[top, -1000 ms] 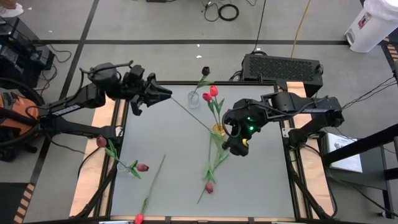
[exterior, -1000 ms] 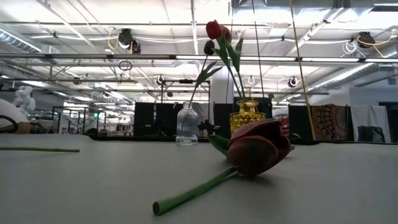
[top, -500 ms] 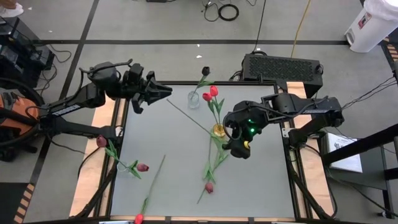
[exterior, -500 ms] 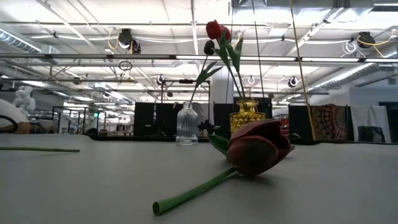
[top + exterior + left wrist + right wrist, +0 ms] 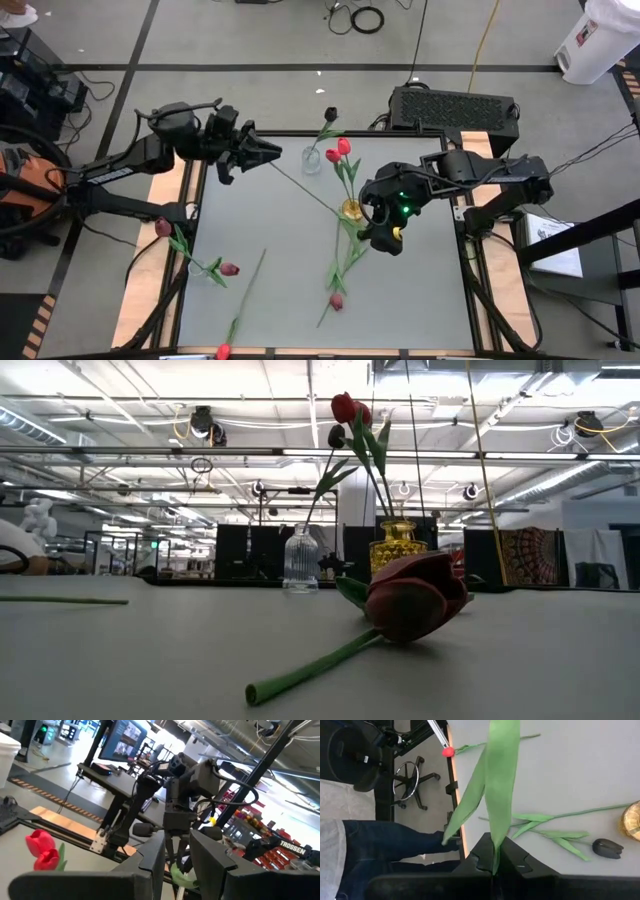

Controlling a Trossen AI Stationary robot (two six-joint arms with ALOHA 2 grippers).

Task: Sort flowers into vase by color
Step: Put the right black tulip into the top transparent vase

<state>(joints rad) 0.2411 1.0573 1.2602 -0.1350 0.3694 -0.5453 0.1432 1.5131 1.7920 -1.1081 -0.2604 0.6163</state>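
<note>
The flowers (image 5: pixel 338 262) are scattered. Two red ones (image 5: pixel 339 151) and a stem stand in the yellow vase (image 5: pixel 351 209) near the table's middle, a dark one (image 5: pixel 330 116) leans out of the clear vase (image 5: pixel 311 159) at the far edge, and others lie flat: one with a maroon head (image 5: pixel 336 300) in the middle near the front, one (image 5: pixel 229 268) by the left edge, one (image 5: pixel 222 350) at the front edge, and one (image 5: pixel 163 228) on the left rail.

The right gripper (image 5: pixel 385 238) hangs just beside the yellow vase, its jaws pressed together on a green leaf or stem (image 5: pixel 496 795), as the right wrist view shows. The left gripper (image 5: pixel 268 153) sits at the far left corner; a long thin stem (image 5: pixel 300 185) runs from its tips toward the yellow vase, and its jaws look narrowly parted around that stem's end, though contact is hard to confirm.

These tulips are likely very light, with thin, springy stems that bend and whip, and floppy leaves that slip out of a pinch. The best hold is probably the bare stem near its middle, clear of leaves and away from the soft head, so the stem end can be steered into a narrow vase neck.
</note>
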